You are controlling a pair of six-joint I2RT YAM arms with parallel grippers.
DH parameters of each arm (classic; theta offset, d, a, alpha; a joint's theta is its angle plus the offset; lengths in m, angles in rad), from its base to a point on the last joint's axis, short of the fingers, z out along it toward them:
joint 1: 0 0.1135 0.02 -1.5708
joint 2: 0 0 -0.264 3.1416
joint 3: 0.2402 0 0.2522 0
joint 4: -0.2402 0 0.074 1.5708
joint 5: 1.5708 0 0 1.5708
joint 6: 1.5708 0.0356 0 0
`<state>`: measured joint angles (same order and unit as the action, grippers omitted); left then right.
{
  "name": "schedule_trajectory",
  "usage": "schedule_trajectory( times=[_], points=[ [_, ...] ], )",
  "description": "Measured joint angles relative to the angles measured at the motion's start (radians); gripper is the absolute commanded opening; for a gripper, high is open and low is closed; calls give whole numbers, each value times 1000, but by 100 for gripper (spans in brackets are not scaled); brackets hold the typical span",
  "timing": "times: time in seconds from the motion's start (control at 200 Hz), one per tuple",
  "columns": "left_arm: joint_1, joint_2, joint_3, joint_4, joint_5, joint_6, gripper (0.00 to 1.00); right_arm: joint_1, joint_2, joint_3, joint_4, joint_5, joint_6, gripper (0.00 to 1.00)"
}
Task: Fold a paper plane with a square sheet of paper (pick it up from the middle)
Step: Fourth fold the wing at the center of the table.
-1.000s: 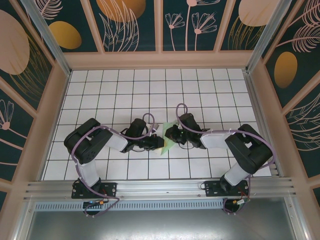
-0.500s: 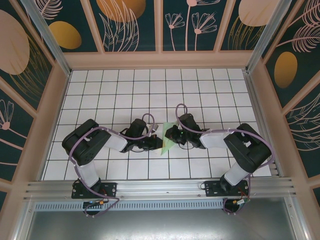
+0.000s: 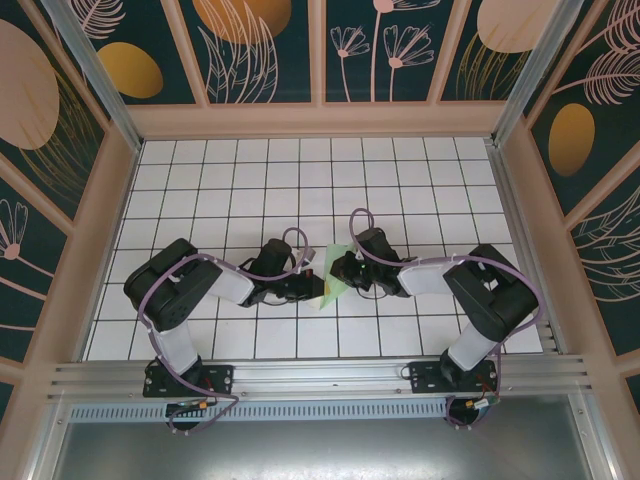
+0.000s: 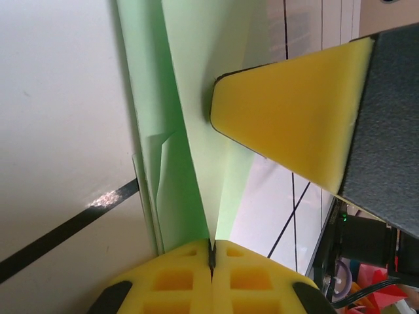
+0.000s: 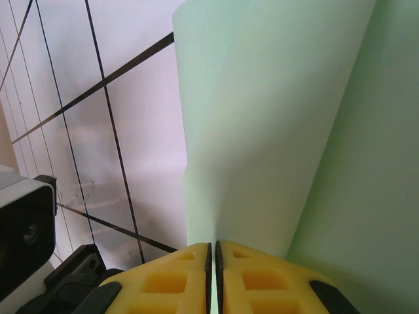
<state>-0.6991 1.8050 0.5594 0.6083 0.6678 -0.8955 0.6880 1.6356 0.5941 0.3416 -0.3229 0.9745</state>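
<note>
L fingers (image 4: 183, 278), R fingers (image 5: 170, 278) pinch paper plane (image 3: 335, 283), prob. off table (image 3: 250, 180).

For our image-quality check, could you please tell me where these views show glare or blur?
Left wrist view: glare on the black grid line, left gripper soft-focused at the lens. Right wrist view: paper plane pale and washed, right gripper blurred. Top view: sharp, evenly lit, only faint shadows on the table.

Paper (image 4: 190, 131): thin, matt, pale green, sharp creases. Pads (image 4: 288, 118): yellow, smooth, moulded with hollows, matt, on black plastic backing. Table (image 4: 59, 98): smooth white, slight gloss, black grid lines. Rail (image 3: 320, 378): brushed metal. Arms (image 3: 175, 285): matt black and white plastic.
</note>
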Motion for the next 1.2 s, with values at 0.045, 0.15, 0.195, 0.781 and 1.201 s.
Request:
schedule_trajectory(
  times=[0.045, 0.15, 0.195, 0.781, 1.201],
  points=[
    [0, 0, -5, 10, -3, -8, 0, 0, 1, 0, 2, 0, 0, 15],
    [0, 0, -11, 24, -5, -19, 0, 0, 1, 0, 6, -3, 0, 15],
    [0, 0, -19, 39, -8, -32, 0, 0, 1, 0, 8, -3, 0, 15],
    [1, 2, -48, 102, -7, -108, 0, -15, 7, 2, 14, -15, 0, 16],
    [4, 23, 28, -16, 48, -67, 0, -14, -20, 2, 7, -21, -19, 16]
  ],
)
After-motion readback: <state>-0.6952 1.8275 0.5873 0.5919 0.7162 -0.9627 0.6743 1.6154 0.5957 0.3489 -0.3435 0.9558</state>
